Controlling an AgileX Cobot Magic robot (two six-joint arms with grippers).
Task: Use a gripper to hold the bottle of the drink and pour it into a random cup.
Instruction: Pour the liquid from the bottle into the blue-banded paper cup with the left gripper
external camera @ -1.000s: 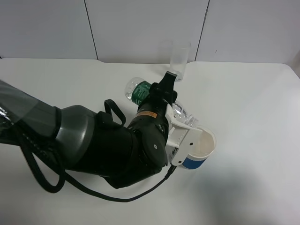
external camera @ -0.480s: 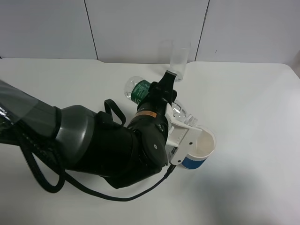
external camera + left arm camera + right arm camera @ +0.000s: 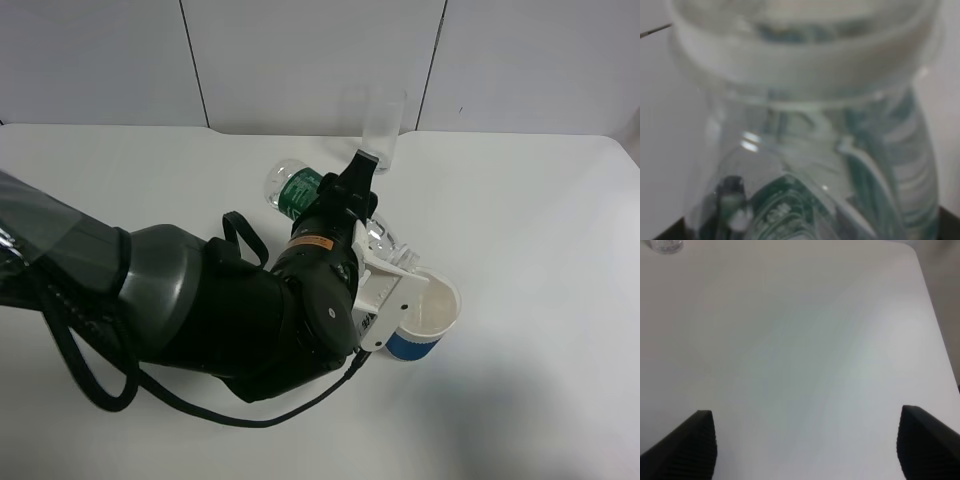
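Note:
My left gripper [image 3: 388,285] has black jaws on a bulky black arm and is shut on the bottle [image 3: 296,190]. The bottle is clear with a green label. It lies tilted, its base up toward the back and its open neck [image 3: 392,250] down at the rim of the cup [image 3: 425,322]. The cup is short and blue with a white inside, and stands on the table partly behind the white bracket on the left wrist. In the left wrist view the bottle [image 3: 805,150] fills the frame, blurred. My right gripper [image 3: 805,450] is open and empty over bare table; it does not show in the exterior view.
A tall clear glass [image 3: 384,125] stands at the back of the white table [image 3: 540,230], beyond the bottle's base. Its bottom shows in a corner of the right wrist view [image 3: 665,245]. A black cable [image 3: 200,410] loops below the left arm.
The bottle's base end has risen slightly, so it tilts a little more toward the cup. The cup and the right gripper have not moved.

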